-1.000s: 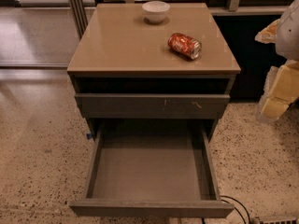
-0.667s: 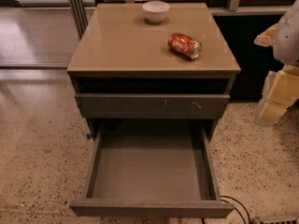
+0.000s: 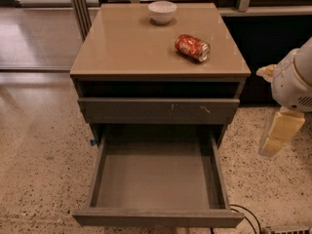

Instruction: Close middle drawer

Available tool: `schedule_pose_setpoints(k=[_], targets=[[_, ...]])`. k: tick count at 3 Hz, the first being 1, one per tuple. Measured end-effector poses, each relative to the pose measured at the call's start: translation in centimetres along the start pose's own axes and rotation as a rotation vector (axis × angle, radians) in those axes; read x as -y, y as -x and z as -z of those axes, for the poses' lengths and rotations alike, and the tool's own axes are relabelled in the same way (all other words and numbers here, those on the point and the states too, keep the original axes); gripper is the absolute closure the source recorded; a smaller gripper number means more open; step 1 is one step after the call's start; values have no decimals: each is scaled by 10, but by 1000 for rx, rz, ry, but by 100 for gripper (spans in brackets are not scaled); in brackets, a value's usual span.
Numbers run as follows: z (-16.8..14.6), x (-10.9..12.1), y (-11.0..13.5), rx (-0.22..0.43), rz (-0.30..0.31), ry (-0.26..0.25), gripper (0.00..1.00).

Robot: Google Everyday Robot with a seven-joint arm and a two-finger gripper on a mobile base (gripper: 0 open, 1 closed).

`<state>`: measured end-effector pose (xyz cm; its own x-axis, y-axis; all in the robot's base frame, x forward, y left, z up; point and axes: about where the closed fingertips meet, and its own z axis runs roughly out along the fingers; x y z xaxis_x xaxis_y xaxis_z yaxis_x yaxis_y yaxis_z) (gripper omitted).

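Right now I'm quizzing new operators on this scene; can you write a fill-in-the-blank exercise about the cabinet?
1. The middle drawer stands wide ____, with nothing inside.
2. The red can lies on its ____ on the cabinet top.
3. The gripper hangs apart from the drawer, at the picture's ____ edge.
Missing words: open; side; right.

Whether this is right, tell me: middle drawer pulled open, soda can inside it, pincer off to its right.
Wrong: camera view shows soda can on the cabinet top, not inside the middle drawer. Drawer pulled open, pincer off to its right.
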<state>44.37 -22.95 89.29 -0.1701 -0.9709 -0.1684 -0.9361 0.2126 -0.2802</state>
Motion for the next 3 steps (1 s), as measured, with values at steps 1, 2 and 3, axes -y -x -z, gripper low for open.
schedule_pose_setpoints(k=[1,2,3], targets=[[-49,2,-12,38,-12,32,0],[-93,-7,-23,64,-35,72,0],[-93,-7,-23,64,-35,72,0]])
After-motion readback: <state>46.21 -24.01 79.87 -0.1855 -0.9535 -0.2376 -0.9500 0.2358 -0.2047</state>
